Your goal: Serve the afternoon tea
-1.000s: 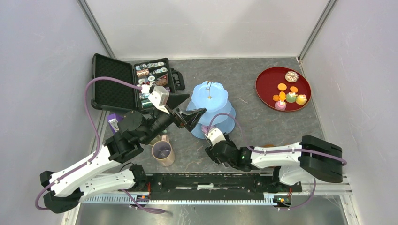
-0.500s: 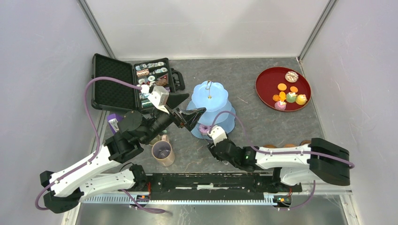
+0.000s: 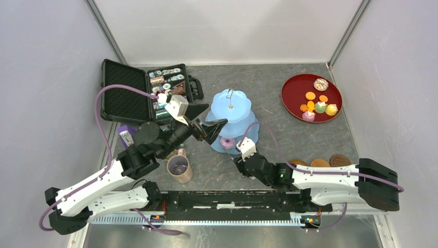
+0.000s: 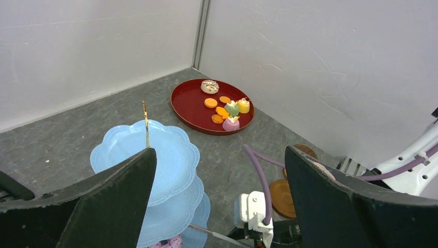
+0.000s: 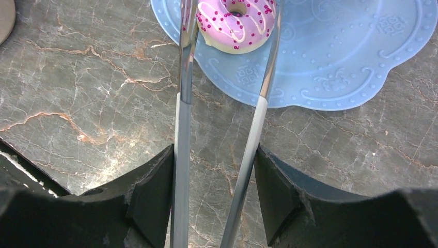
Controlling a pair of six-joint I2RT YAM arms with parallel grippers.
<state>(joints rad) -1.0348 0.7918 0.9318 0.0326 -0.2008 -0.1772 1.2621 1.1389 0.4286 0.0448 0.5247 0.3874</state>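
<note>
Where the right gripper (image 5: 214, 170) reaches toward the cake stand (image 3: 230, 106), its fingers press in on slim metal tongs (image 5: 182, 134), whose two arms run either side of a pink donut (image 5: 235, 20). That donut, iced pink with white stripes and dark red sprinkles, sits on the near edge of the lowest tier; whether the tongs pinch it I cannot tell. The stand is pale blue, three scalloped, embossed tiers under a gold rod, mid-table (image 3: 289, 139). The left gripper (image 4: 219, 155) hovers beside its upper tiers, jaws wide apart, empty. More sweets lie on the red tray (image 3: 294, 98), far right.
</note>
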